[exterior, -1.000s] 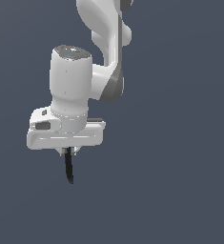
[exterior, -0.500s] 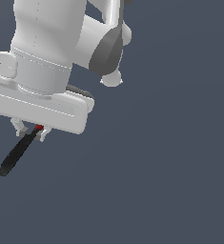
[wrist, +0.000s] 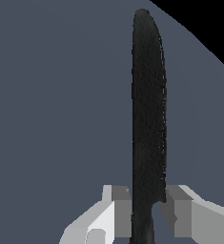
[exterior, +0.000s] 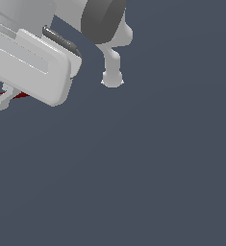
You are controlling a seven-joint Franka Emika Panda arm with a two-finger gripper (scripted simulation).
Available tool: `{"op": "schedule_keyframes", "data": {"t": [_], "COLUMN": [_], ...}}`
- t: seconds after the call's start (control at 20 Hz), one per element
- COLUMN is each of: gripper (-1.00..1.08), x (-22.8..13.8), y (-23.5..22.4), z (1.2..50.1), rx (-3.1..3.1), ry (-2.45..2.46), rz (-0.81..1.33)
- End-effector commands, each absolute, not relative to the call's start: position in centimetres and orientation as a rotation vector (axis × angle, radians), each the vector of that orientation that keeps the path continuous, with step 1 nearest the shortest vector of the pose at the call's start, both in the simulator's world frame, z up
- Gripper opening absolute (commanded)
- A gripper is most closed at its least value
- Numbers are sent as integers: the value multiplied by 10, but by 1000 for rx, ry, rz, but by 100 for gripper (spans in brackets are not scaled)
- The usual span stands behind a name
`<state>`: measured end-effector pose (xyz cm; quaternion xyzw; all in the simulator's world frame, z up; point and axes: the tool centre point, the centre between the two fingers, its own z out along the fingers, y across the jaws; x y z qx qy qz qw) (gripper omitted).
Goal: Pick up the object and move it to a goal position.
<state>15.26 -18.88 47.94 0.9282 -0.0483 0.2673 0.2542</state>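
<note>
Arm (exterior: 32, 53) fills the exterior view's upper left, carry under way. Pincer (wrist: 149, 214) is clamped on the stick (wrist: 148, 119) near its red end, black length projecting beyond the fingers (wrist: 118, 212). Keep your transit slow; don't loosen the clamp.

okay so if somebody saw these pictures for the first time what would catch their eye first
In the wrist view, the long black blade-like object stands out most, rising from between the gripper fingers, which are closed on its base. In the exterior view, the big white arm crowds the upper corner on the exterior view's left, with a sliver of red beneath it.
</note>
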Motion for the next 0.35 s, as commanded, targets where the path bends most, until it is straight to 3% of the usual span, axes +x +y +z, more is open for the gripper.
{"op": "schedule_keyframes", "data": {"t": [0.0,0.3], "gripper": [-100,-100], "x": [150,148], "y": [-191,-192], "z": [494,508], "rx": [2500,2479], "ry": [-164,-191], "rz": [740,753]}}
